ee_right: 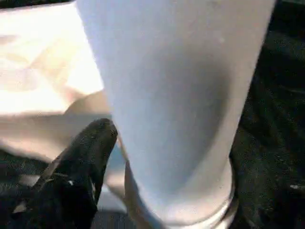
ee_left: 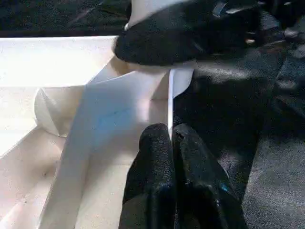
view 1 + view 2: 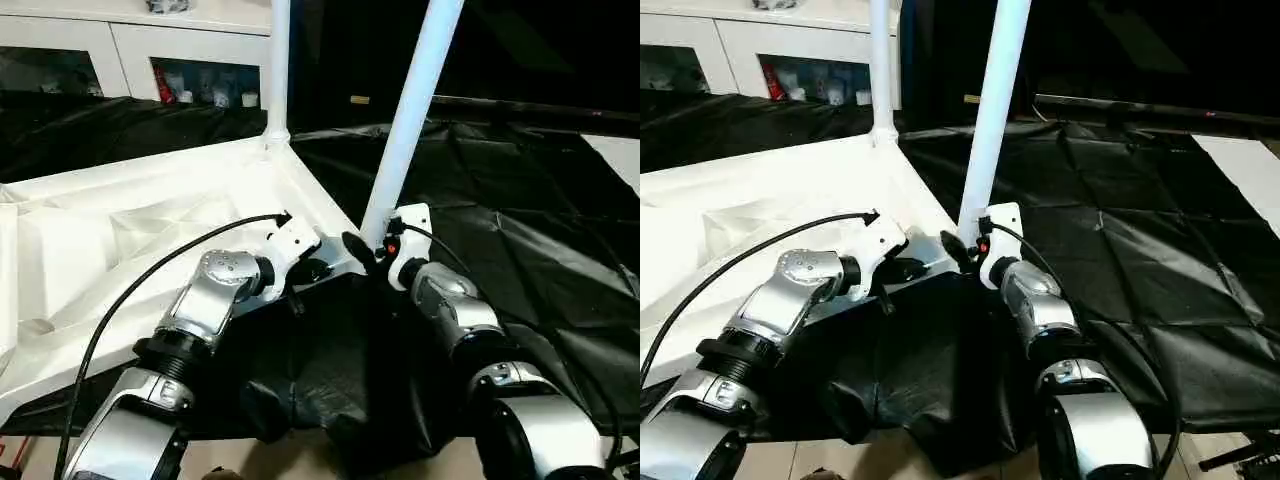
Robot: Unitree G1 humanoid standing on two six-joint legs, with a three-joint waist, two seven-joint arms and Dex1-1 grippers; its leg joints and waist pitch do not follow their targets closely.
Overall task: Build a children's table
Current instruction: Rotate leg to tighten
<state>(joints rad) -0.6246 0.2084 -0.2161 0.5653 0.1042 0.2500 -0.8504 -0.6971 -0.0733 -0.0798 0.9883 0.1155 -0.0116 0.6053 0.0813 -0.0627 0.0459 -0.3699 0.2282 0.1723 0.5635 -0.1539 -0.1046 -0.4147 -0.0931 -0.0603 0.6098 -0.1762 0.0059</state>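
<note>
Black sheeting (image 3: 520, 250) covered the work table beneath the upturned white tabletop (image 3: 120, 240). At its near edge, the left end effector (image 2: 171, 143) pressed with fingers together. Two legs (image 3: 410, 120) stood in corner sockets; the right end effector (image 3: 365, 250) straddled the nearer one, fingers apart.

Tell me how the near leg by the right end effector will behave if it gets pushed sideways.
The near leg looks like a stiff, smooth plastic tube, so probably slippery. It stands tall and tilted in the tabletop corner socket, so a sideways push may lever it loose. It seems light; the upturned top could shift too.
</note>
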